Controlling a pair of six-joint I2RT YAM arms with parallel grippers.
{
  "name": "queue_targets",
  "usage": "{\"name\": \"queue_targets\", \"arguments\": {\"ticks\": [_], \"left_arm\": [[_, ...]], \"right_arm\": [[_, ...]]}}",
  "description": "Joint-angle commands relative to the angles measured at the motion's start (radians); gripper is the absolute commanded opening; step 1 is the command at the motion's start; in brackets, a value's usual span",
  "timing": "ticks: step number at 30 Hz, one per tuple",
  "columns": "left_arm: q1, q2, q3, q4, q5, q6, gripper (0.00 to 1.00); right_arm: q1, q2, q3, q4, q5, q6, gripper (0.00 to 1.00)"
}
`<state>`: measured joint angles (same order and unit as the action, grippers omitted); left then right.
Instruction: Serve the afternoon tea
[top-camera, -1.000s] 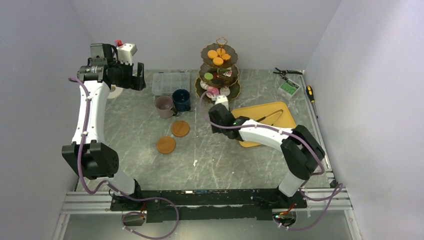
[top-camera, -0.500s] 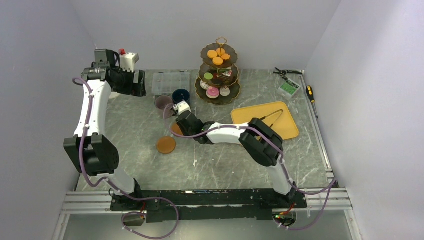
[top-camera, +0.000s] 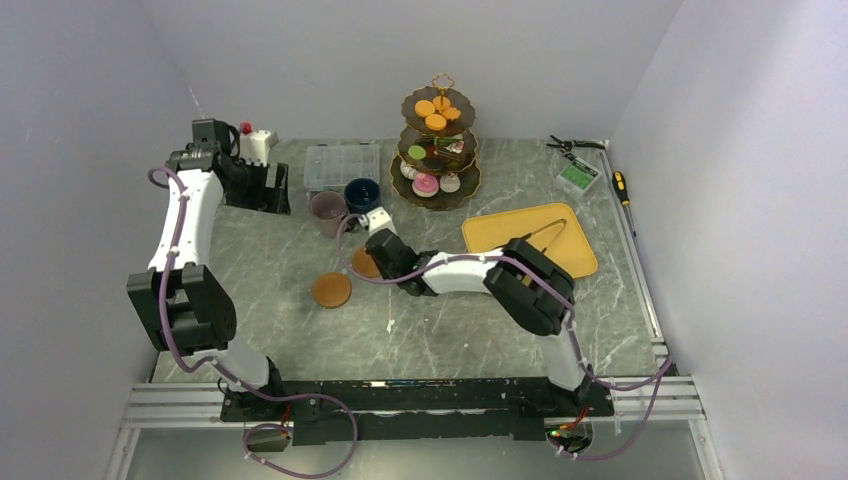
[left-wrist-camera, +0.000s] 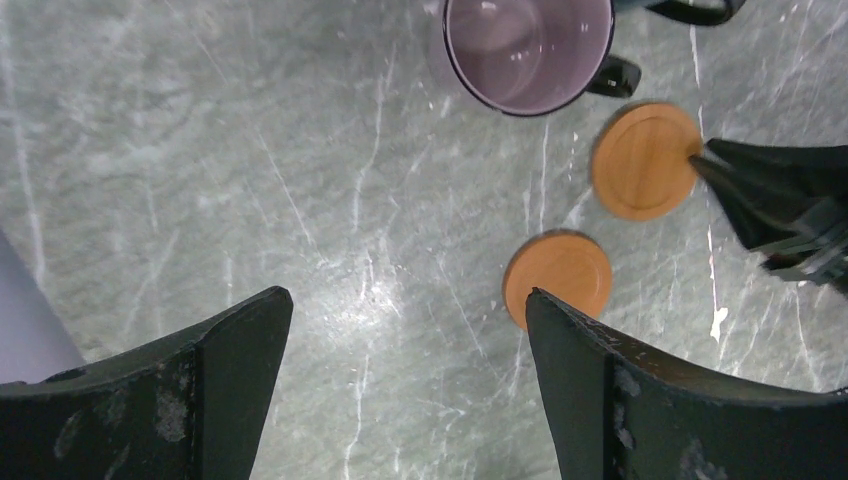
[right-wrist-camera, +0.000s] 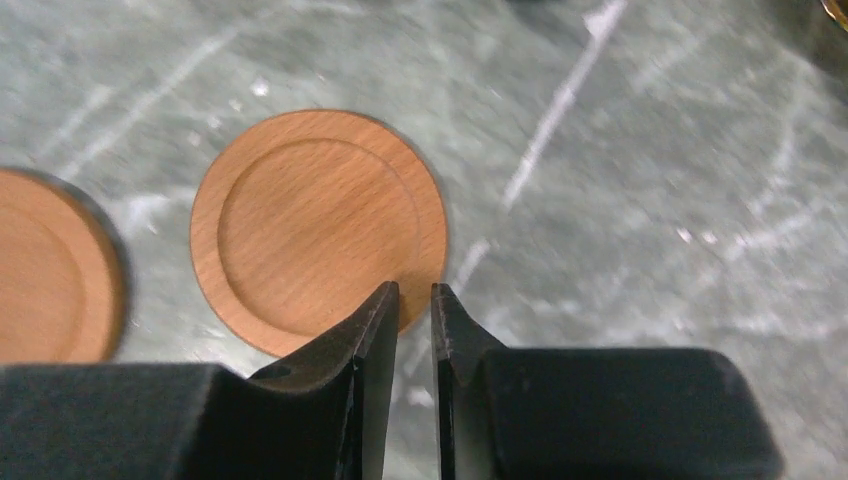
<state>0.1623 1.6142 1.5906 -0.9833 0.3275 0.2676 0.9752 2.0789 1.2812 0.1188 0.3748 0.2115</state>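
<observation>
Right gripper (right-wrist-camera: 413, 293): the fingers are drawn almost together, with only a thin slit, and nothing is seen between them.
Round brown wooden coaster (right-wrist-camera: 318, 230): it lies flat on the grey marbled table (top-camera: 450, 320). Its rim is at the right fingertips, touching or nearly so. The disc spreads ahead of them and to the left in the wrist view.
Long axis: none, as it is a disc, so no approach direction is better.
Second brown coaster (right-wrist-camera: 50, 268): just beside the first, on the side away from the gripper, with a narrow strip of table between.
Mauve mug (left-wrist-camera: 528, 50) and navy mug (top-camera: 361, 196): upright, near the coasters, not on them.
Left gripper (left-wrist-camera: 410, 385): fingers wide apart, empty, high over the table, so the right arm is clearly nearer.
Room: open table toward the near edge. The dark three-tier stand (top-camera: 440, 205) is well apart.
Judgement: such narrow fingers suggest a slide, not a lift. A push leftward would meet the second coaster.
</observation>
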Motion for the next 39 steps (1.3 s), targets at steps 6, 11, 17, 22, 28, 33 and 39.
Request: {"name": "queue_targets", "arguments": {"ticks": [6, 11, 17, 22, 28, 33, 39], "left_arm": [[0.000, -0.062, -0.068, 0.028, 0.042, 0.024, 0.93], [0.000, -0.061, -0.045, -0.019, 0.073, 0.026, 0.93], [0.000, -0.092, -0.079, -0.035, 0.074, 0.031, 0.93], [0.001, -0.110, -0.095, -0.027, 0.066, 0.028, 0.93], [0.001, -0.107, -0.074, -0.037, 0.057, 0.016, 0.93], [0.001, -0.104, -0.053, -0.037, 0.042, -0.002, 0.93], [0.012, -0.101, -0.039, -0.034, 0.047, -0.034, 0.93]], "right_arm": [[-0.028, -0.192, -0.261, -0.145, 0.152, 0.097, 0.21], [-0.053, -0.244, -0.296, -0.239, 0.185, 0.155, 0.20], [-0.089, -0.297, -0.347, -0.284, 0.160, 0.199, 0.19], [-0.078, -0.356, -0.312, -0.258, 0.111, 0.184, 0.20], [-0.039, -0.443, -0.234, -0.191, 0.066, 0.120, 0.28], [0.013, -0.441, -0.195, -0.066, -0.057, -0.010, 0.46], [0.068, -0.322, -0.133, 0.012, -0.144, -0.148, 0.59]]}}
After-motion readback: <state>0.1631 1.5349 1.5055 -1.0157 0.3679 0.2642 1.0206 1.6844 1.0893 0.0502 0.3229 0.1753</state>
